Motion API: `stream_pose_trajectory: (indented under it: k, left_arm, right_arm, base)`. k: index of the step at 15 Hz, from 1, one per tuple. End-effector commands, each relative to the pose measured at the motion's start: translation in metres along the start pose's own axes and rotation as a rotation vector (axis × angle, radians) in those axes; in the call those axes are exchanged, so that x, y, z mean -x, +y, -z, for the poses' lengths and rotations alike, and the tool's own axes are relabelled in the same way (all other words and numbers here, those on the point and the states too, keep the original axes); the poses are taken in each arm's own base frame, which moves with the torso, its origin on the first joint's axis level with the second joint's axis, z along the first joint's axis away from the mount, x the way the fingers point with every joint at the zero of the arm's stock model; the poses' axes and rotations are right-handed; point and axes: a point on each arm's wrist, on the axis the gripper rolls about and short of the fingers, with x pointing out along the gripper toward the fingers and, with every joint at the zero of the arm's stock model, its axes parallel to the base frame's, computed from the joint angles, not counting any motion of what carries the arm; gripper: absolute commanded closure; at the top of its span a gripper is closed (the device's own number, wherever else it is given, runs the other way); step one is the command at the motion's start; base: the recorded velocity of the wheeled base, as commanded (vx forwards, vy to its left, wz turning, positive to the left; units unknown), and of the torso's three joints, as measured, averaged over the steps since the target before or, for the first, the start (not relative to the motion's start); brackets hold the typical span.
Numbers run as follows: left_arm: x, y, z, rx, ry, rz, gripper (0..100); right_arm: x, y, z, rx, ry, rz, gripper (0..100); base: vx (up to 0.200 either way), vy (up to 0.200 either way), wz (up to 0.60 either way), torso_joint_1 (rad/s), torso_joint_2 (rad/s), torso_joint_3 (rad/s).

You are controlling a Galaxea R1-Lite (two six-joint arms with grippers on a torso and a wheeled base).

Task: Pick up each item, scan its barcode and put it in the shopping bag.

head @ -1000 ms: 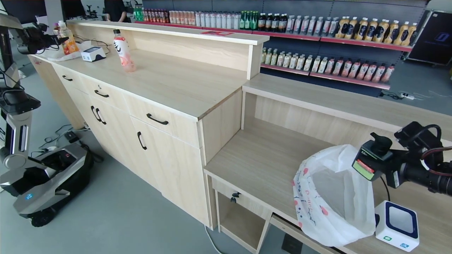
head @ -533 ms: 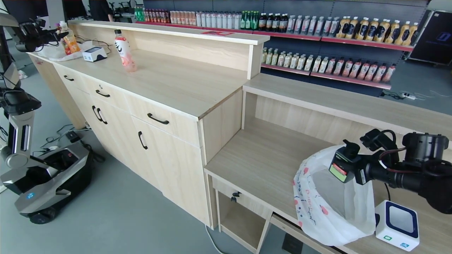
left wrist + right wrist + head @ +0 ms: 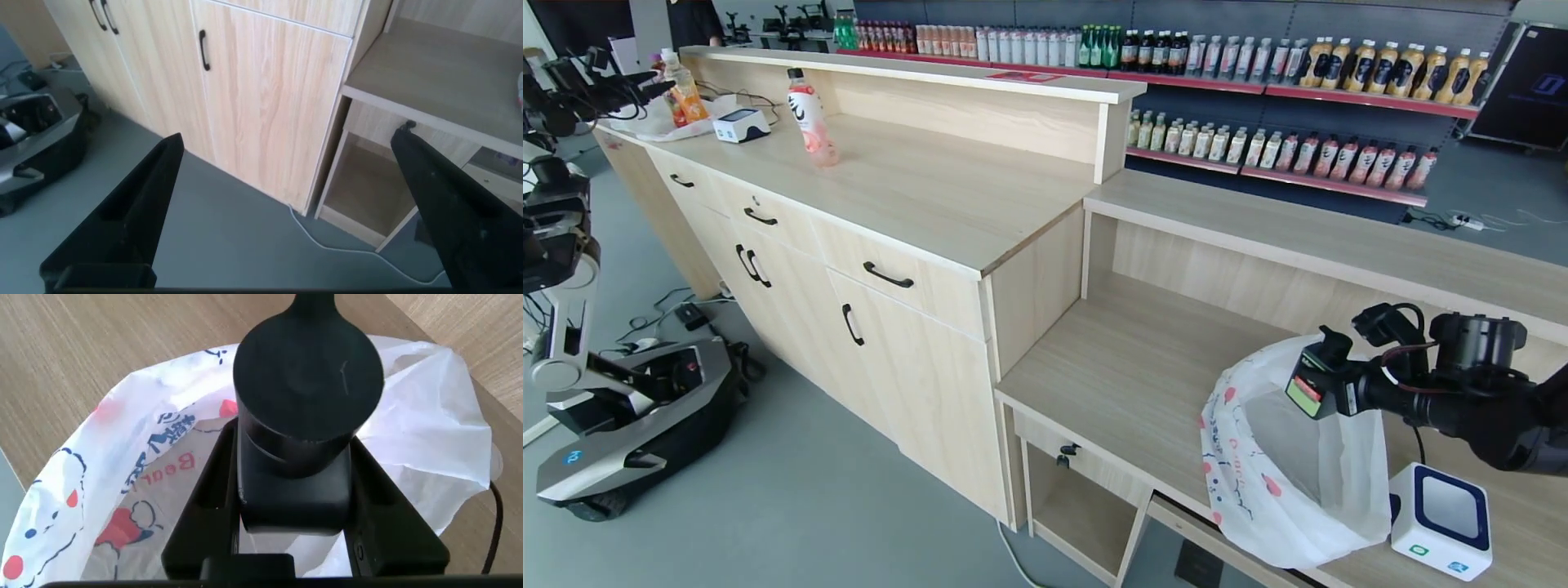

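My right gripper (image 3: 1339, 382) is shut on a small black bottle (image 3: 1308, 392) with a black cap and a green and red label. It holds the bottle above the open mouth of the white printed shopping bag (image 3: 1290, 490) on the low counter. In the right wrist view the bottle (image 3: 306, 400) sits between the black fingers (image 3: 204, 510), with the bag (image 3: 139, 474) spread below it. A white scanner (image 3: 1441, 523) with a blue-framed window stands just right of the bag. My left gripper (image 3: 286, 212) is open and bare, hanging over the grey floor in front of the cabinet doors.
A pink bottle (image 3: 810, 118) stands on the high counter (image 3: 931, 188), with a second scanner (image 3: 738, 125) and an orange bottle (image 3: 685, 94) farther along it. Another robot's base (image 3: 629, 416) sits on the floor at the left. Drink shelves (image 3: 1258, 82) line the back.
My right gripper carried the black bottle leftward, from beside the bag's right rim to above its opening. The other robot at the left has shifted a little.
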Motion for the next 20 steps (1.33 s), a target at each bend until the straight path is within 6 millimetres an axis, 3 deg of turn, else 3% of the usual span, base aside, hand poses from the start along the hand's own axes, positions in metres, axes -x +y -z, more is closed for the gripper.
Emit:
stream_pose_trajectory:
  k: [1,9,20]
  left_arm:
    - [0.000,0.000,0.000,0.000,0.001,0.001,0]
    - [0.000,0.000,0.000,0.000,0.001,0.001,0]
    - [0.000,0.000,0.000,0.000,0.001,-0.001,0]
  right_arm:
    - [-0.022,-0.004,0.014,-0.004,0.010,-0.006,100]
    - [-0.054,-0.004,0.044,0.001,0.003,-0.013,100]
    - [-0.083,0.004,0.058,0.022,-0.026,-0.034,100]
  base:
    - [0.000,0.000,0.00,0.000,0.00,0.000]
    - [0.000,0.000,0.00,0.000,0.00,0.000]
    - [0.000,0.000,0.00,0.000,0.00,0.000]
